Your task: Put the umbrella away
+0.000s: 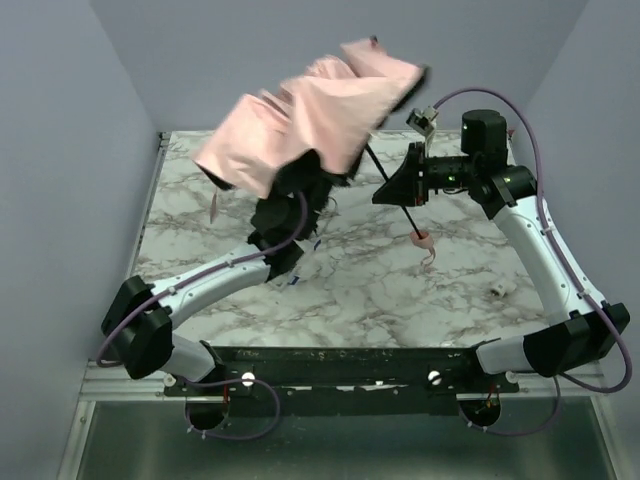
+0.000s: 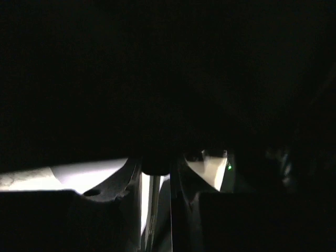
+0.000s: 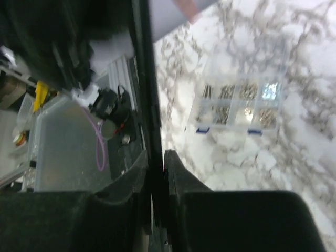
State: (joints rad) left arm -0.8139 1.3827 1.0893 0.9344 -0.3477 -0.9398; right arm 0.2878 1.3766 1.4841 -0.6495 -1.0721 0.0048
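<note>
The umbrella point(image 1: 310, 115) is held up over the back of the table, its pale pink canopy half spread and tilted. Its dark shaft point(image 1: 385, 180) slants down to the small pink handle point(image 1: 422, 240), which hangs above the marble top. My left gripper point(image 1: 300, 185) reaches up under the canopy, where the fabric mostly hides it. The left wrist view is almost black; there the left gripper point(image 2: 156, 173) is shut on a slim stretch of shaft point(image 2: 153, 205). My right gripper point(image 1: 400, 190) is shut on the dark shaft point(image 3: 147, 79) partway down, its jaws point(image 3: 156, 157) pressed against it.
A clear compartment box of small metal parts point(image 3: 236, 105) lies on the marble table point(image 1: 380, 290), by the left forearm point(image 1: 297, 272). A small white object point(image 1: 497, 290) lies near the right arm. Grey walls close in the back and both sides.
</note>
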